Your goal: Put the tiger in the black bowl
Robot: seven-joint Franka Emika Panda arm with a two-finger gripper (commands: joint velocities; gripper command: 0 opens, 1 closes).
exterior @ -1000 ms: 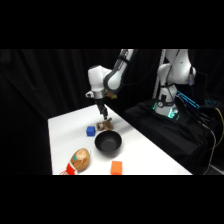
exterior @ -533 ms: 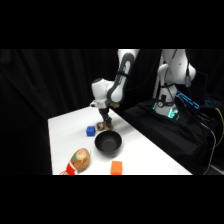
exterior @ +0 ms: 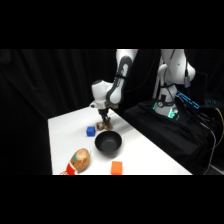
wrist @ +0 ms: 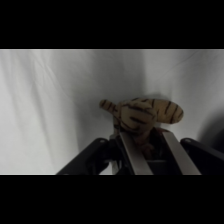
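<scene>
Metal fingers (wrist: pixel 172 152) pinch the striped tiger (wrist: pixel 142 114) between them above the white table (wrist: pixel 45 110).

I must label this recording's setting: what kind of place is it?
Probably a robotics lab. A white arm's gripper reaches over a white table hung round with black curtains, and only test props are set out: a toy tiger, a black bowl, coloured cubes.

Side camera stands off the table's (exterior: pixel 65 135) near corner, looking across and down, far enough to take in most of the top and the arm's base at upper right. Wrist camera sits right behind the claw (wrist: pixel 145 145), staring down at close range. Both views share the tiger (wrist: pixel 142 114) and the white surface around it.
</scene>
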